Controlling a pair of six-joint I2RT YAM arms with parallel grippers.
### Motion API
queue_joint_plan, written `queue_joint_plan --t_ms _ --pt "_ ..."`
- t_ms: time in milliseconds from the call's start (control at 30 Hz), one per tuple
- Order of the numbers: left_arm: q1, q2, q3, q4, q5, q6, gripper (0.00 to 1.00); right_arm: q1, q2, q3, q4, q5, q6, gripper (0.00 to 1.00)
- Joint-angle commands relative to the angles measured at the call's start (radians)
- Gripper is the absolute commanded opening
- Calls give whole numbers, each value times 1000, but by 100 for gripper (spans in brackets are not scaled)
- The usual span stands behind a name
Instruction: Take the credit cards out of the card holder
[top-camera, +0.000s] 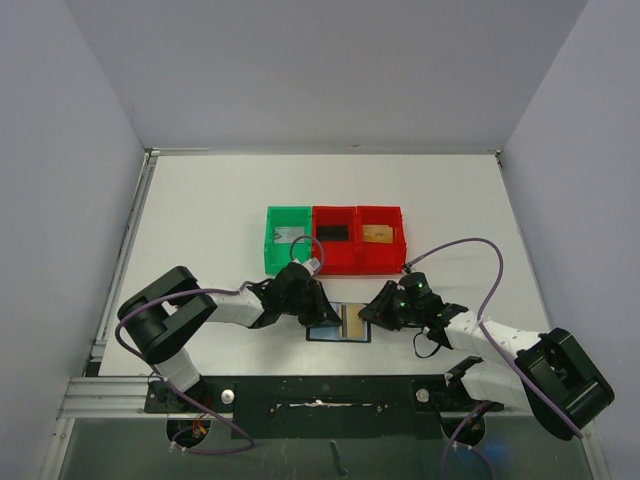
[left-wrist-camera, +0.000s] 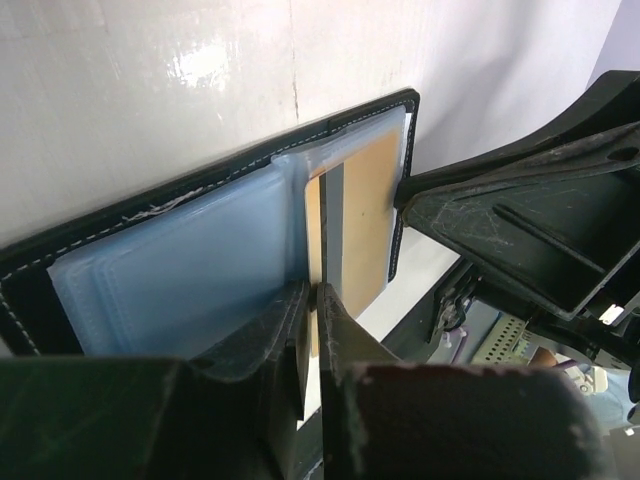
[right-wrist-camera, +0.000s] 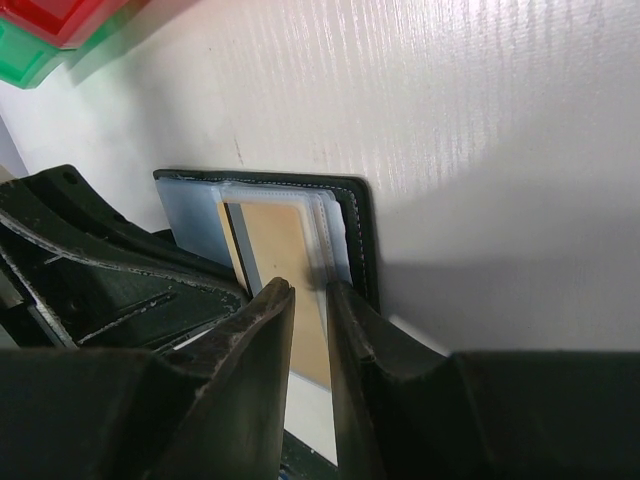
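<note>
The black card holder (top-camera: 325, 334) lies open on the table between my two grippers, its bluish pockets (left-wrist-camera: 170, 290) facing up. A gold credit card (left-wrist-camera: 370, 220) sticks partway out of the right-hand pocket. My left gripper (left-wrist-camera: 315, 290) is shut on that card's near edge, at the middle fold. My right gripper (right-wrist-camera: 305, 288) has its jaws a narrow gap apart, with the fingertips (right-wrist-camera: 338, 292) down on the holder's right half (right-wrist-camera: 350, 215) over the gold card (right-wrist-camera: 280, 240). In the top view the left gripper (top-camera: 322, 312) and right gripper (top-camera: 373, 314) face each other across the holder.
Three bins stand in a row behind the holder. The green bin (top-camera: 272, 250) holds a pale grey card. The middle red bin (top-camera: 335, 258) holds a black card (top-camera: 333, 233). The right red bin (top-camera: 382, 256) holds a gold card (top-camera: 377, 234).
</note>
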Motion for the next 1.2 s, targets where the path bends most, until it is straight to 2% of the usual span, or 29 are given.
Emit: queue_joint_plan --t_ms 0,67,467,667,1000,1167 --pt "-6 -8 -13 65 -1 -11 3 9 18 -10 6 -14 -8 23" --pt "-4 -17 -16 57 -10 -10 0 9 15 -9 -1 -10 -9 23" --pt "-3 -111 -32 -66 -106 18 0 7 -99 54 -144 34 -56 24" --pt "-3 -133 -29 -90 -117 26 0 12 -140 71 -69 -38 -59 25" --pt "-3 -129 -37 -80 -113 25 0 73 48 92 98 -78 -35 26" --pt "-3 -143 -46 -89 -120 24 0 75 99 85 29 -16 -28 26"
